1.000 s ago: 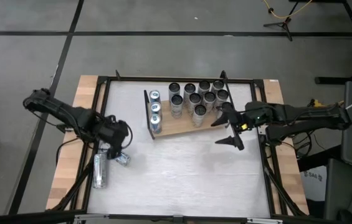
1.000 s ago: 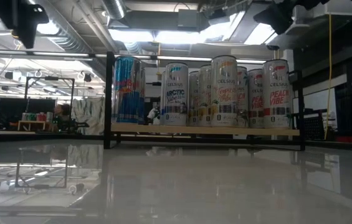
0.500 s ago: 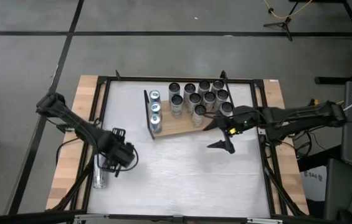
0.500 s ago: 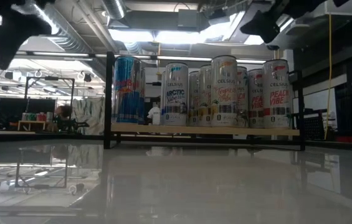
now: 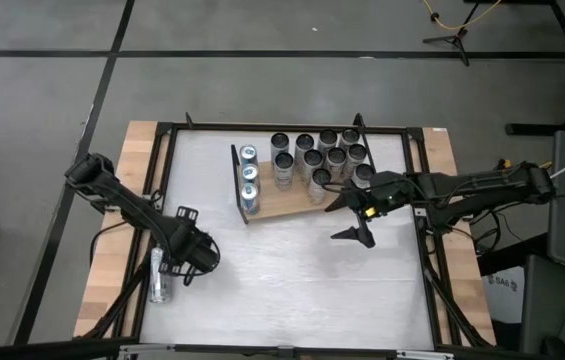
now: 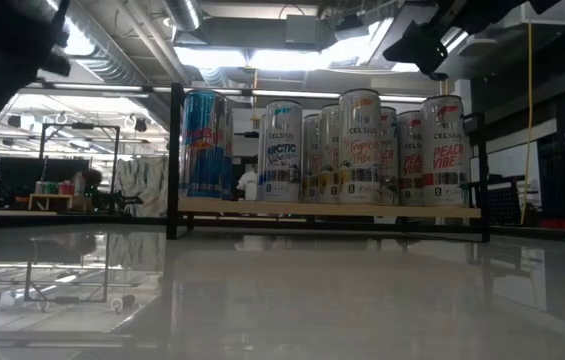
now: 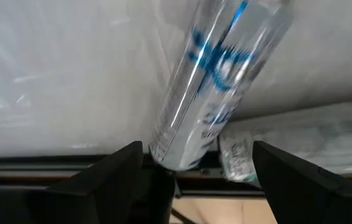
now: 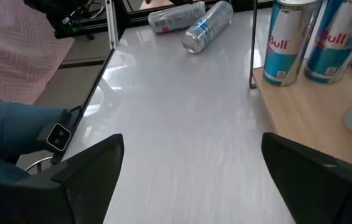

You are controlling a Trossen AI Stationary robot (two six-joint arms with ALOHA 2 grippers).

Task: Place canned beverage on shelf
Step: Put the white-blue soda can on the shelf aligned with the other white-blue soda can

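High view: we count a shelf (image 5: pixel 287 203) w/ plenty of cans (image 5: pixel 314 157) already standing on it, upper centre of the frame, three blue ones in a column at its left end and the rest bunched at the right. So most of the job looks done. What's left, as far as we can tell: a can lying flat (image 5: pixel 159 275) at lower left of the frame, close to the table (image 5: pixel 292 290) rim, plus a second one the right wrist view shows beside it.

Our left gripper (image 5: pixel 186 262) sits just beside that lying can, fingers spread and nothing between them; the left wrist view shows the can (image 7: pixel 210 93) ahead of the two fingers, not yet pinched. Right gripper (image 5: pixel 355 217) hangs off the shelf's lower right corner, jaws wide, empty (waiting, we'd judge).

Room to move: the board's bare patch is in the middle, btwn the blue column and the cluster, so that's the likely drop spot. Lots of bare tabletop across centre and bottom of the frame for the carry. Tight spots: the black table frame right next to the lying can, and the shelf's thin wire ends.
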